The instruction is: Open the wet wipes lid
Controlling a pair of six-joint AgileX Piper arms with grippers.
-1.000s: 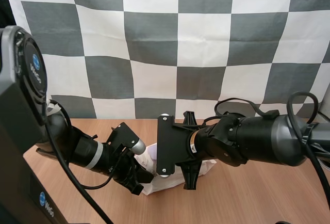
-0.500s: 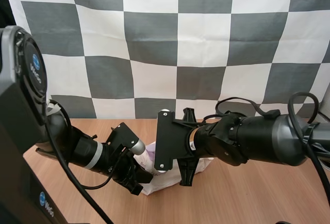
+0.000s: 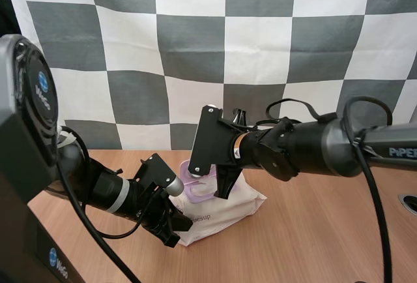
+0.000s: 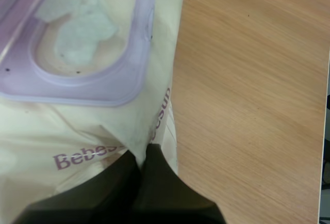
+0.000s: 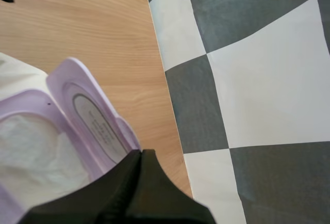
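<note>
On the wooden desk [image 3: 313, 244], between the two arms, lies the pack of wet wipes [image 3: 225, 214], a cream pouch with purple lettering. Its lid [image 5: 90, 113] is lifted off the pack: the purple flap stands tilted up on its hinge, with the label on its inner face showing in the right wrist view. Below it the purple frame [image 4: 103, 87] of the opening is uncovered, and a crumpled white wipe [image 4: 82, 38] sits inside it.

At the pack's near left corner, the left gripper [image 4: 144, 149] is clenched on the pouch. Its two dark fingers meet on a fold of the film just below the lettering, and the film puckers at the tips.

Over the pack's far side, the right gripper [image 5: 141, 153] is closed too, its fingers pressed into one wedge. The small tab at the lid's free edge is clear of the tips, and they hold nothing.
</note>
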